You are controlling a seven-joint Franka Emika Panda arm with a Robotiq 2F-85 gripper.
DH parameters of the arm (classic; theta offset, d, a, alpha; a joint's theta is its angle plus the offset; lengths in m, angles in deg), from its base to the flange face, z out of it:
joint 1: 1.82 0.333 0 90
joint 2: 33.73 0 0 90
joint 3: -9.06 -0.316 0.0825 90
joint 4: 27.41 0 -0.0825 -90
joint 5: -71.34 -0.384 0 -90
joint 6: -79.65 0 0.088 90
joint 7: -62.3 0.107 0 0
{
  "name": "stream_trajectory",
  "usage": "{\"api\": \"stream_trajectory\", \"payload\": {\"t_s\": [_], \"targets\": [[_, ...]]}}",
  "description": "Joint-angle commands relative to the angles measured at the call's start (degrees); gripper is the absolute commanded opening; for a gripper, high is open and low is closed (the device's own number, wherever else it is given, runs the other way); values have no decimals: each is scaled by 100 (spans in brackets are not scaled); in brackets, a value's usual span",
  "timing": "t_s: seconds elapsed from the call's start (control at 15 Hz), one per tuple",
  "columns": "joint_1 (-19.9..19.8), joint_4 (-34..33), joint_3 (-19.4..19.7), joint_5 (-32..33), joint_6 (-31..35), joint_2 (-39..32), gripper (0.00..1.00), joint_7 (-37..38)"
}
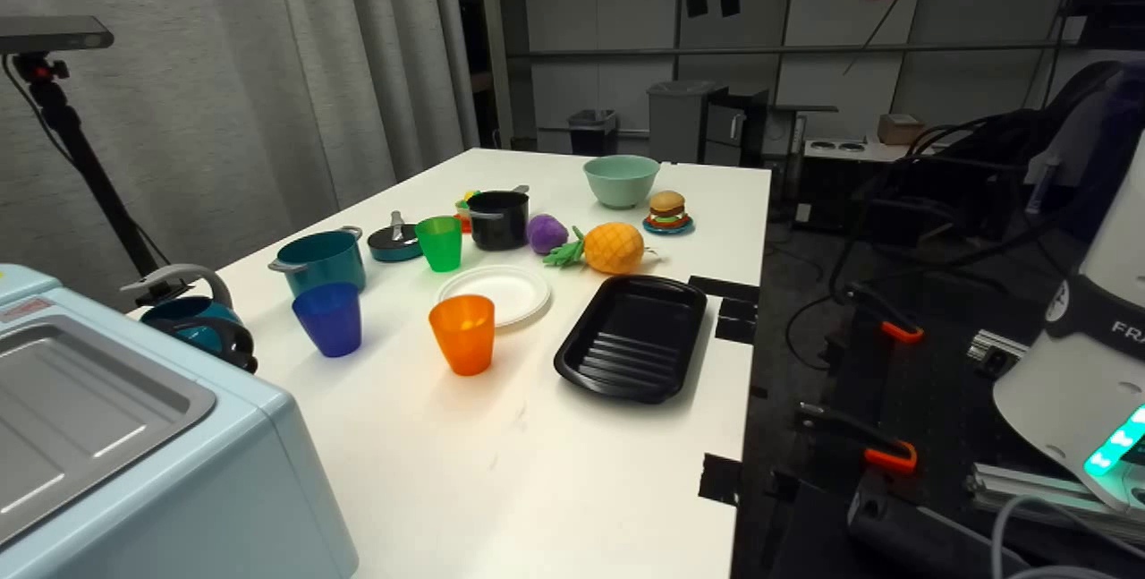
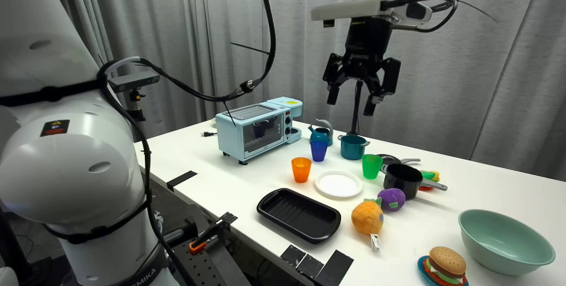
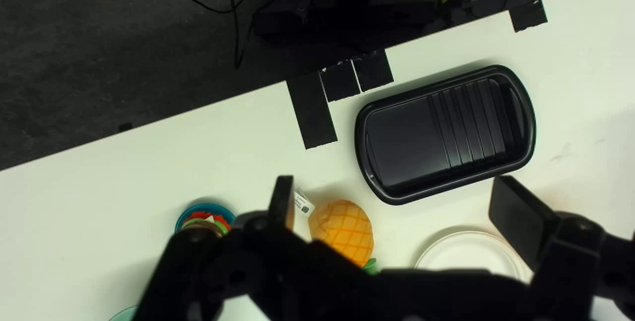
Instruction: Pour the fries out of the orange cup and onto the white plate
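Gripper fingers [image 3: 521, 222] stand wide apart. Well below them, the tapered orange cup [image 1: 465, 337] points mouth-up, long axis vertical, showing only in both exterior views

The tabletop [image 1: 537, 463] is bright, nearly washed out; the floor [image 3: 99, 63] beyond is dim. Soft shadow edges the white plate [image 3: 466, 256].

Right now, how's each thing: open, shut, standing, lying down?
Claw: open, holding nothing
Orange cup: upright
White plate: flat, bare
Blue cup: upright
Green cup: upright
Toaster oven: shut
Black tray: flat
Teal pot: upright, lidless
Black pot: upright, lidless
Green bowl: upright
Kettle: upright
Pineapple: lying down
Burger: stacked
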Motion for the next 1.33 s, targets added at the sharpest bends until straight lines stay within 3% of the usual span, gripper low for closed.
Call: {"api": "stream_trajectory", "payload": {"t_s": [0.0, 0.47, 0.8, 1.27], "targets": [[-34, -10, -32, -7, -12, -4, 100, -6], [-34, -10, -32, -7, -12, -4, 100, -6], [195, 56, -355, -5, 135, -147, 100, 104], [490, -451, -668, -58, 96, -440, 100, -609]]}}
